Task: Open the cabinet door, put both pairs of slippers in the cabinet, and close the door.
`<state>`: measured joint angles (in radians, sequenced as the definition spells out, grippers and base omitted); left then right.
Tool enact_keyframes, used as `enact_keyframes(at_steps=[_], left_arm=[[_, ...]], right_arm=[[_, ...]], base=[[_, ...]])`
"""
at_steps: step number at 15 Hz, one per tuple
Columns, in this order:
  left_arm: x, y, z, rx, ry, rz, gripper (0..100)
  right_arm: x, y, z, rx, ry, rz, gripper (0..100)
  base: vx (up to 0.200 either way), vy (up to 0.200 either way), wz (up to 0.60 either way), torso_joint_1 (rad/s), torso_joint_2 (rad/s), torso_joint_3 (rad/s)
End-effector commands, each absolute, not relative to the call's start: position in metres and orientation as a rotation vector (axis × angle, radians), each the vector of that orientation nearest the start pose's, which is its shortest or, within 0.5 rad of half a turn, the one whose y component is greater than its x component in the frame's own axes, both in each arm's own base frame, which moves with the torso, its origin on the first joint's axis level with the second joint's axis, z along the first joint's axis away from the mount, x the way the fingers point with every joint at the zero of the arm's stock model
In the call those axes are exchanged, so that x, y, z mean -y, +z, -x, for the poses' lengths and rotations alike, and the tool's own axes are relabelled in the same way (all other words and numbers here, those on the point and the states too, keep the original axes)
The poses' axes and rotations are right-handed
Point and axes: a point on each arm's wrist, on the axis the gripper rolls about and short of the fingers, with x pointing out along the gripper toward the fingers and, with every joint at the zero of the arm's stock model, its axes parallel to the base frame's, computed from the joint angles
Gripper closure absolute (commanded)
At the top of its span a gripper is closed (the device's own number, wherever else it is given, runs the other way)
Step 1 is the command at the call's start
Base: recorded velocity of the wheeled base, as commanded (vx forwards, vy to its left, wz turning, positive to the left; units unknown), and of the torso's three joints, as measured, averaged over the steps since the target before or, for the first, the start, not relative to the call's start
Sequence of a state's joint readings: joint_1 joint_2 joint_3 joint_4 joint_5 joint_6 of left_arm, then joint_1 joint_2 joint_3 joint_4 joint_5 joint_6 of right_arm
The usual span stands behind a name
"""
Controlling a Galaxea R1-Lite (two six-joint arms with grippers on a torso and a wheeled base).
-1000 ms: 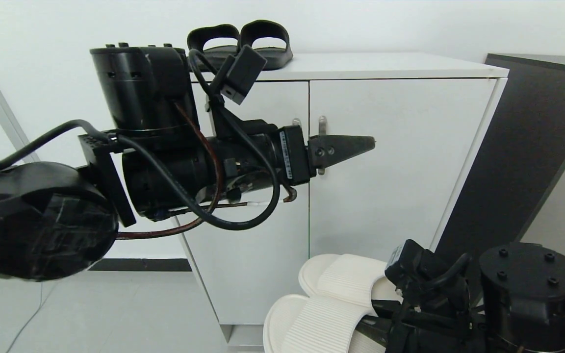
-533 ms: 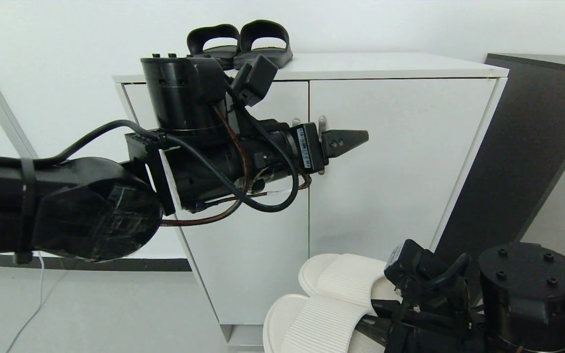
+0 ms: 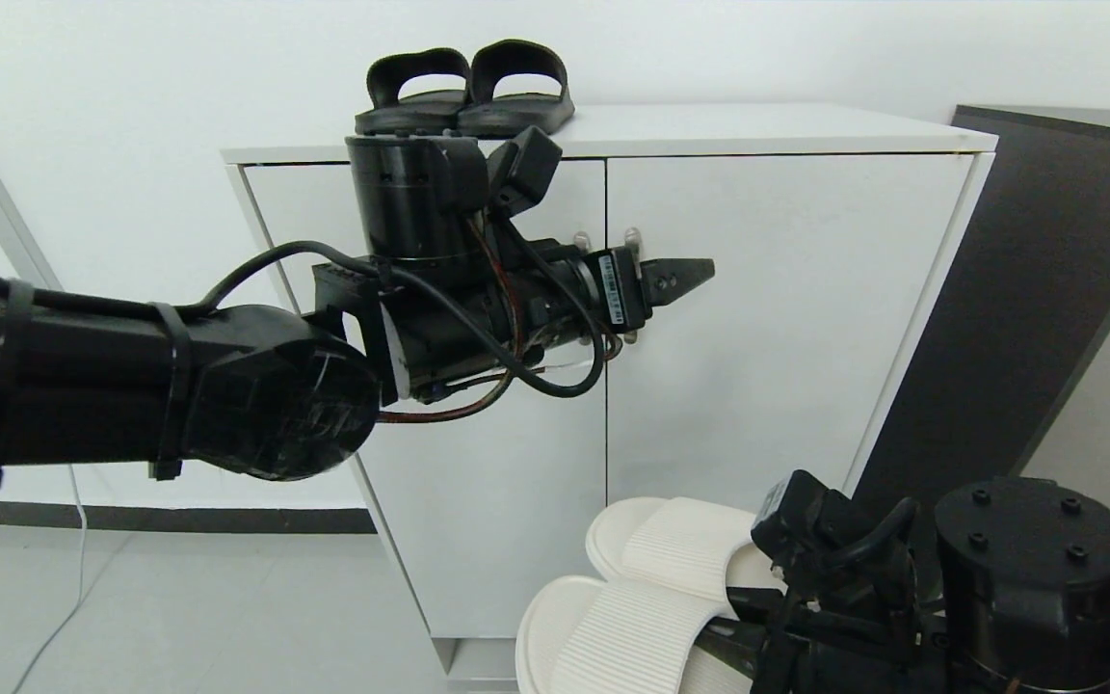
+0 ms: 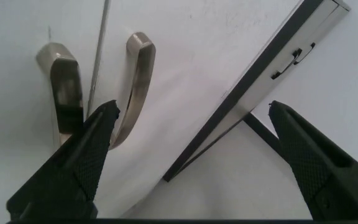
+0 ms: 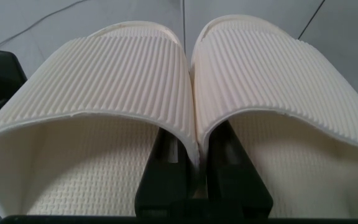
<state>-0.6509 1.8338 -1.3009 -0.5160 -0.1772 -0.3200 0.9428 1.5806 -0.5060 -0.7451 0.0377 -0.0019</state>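
The white cabinet (image 3: 786, 318) has both doors closed, with two metal handles (image 3: 630, 239) beside the centre seam. A black pair of slippers (image 3: 466, 89) rests on its top. My left gripper (image 3: 680, 278) hovers open just in front of the handles. In the left wrist view, the left gripper (image 4: 192, 109) has its fingers spread, and a curved handle (image 4: 138, 78) sits close to one fingertip without touching. Low at the front right, my right gripper (image 5: 196, 171) is shut on the white slippers (image 5: 185, 81), pinching their inner walls together. These white slippers (image 3: 651, 578) are held off the floor.
A dark panel (image 3: 1046, 289) stands against the cabinet's right side. Bare grey floor (image 3: 179, 617) lies to the lower left, with a thin cable (image 3: 54, 617) trailing across it. A white wall is behind.
My left arm has stretched forward toward the cabinet and sunk a little, bringing its open gripper closer to the handles. The right arm and white slippers stayed put.
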Motion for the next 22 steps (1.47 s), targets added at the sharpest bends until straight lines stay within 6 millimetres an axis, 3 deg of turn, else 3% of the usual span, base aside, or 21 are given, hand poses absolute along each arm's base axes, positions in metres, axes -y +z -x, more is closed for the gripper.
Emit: enact_keyframes(at_steps=[1, 7, 8, 13, 22], left_arm=[[0.226, 0.260, -0.299, -0.157, -0.800, 0.296, 0], [0.234, 0.258, -0.307, -0.173, -0.806, 0.294, 0], [0.233, 0.259, -0.307, -0.172, -0.807, 0.294, 100], [0.227, 0.261, -0.295, -0.179, -0.812, 0.294, 100], [0.209, 0.259, -0.233, -0.194, -0.881, 0.285, 100]], right_arm=[[-0.203, 0.147, -0.146, -0.312, 0.973, 0.157, 100], [-0.203, 0.147, -0.146, -0.306, 0.976, 0.173, 100], [-0.203, 0.147, -0.146, -0.304, 0.977, 0.173, 100], [-0.203, 0.146, -0.140, -0.310, 0.995, 0.179, 100], [-0.196, 0.142, -0.120, -0.310, 1.124, 0.214, 100]], base=[[0.000, 0.000, 0.00, 0.000, 0.00, 0.000], [0.000, 0.000, 0.00, 0.000, 0.00, 0.000], [0.000, 0.000, 0.00, 0.000, 0.00, 0.000], [0.000, 0.000, 0.00, 0.000, 0.00, 0.000], [0.000, 0.000, 0.00, 0.000, 0.00, 0.000]])
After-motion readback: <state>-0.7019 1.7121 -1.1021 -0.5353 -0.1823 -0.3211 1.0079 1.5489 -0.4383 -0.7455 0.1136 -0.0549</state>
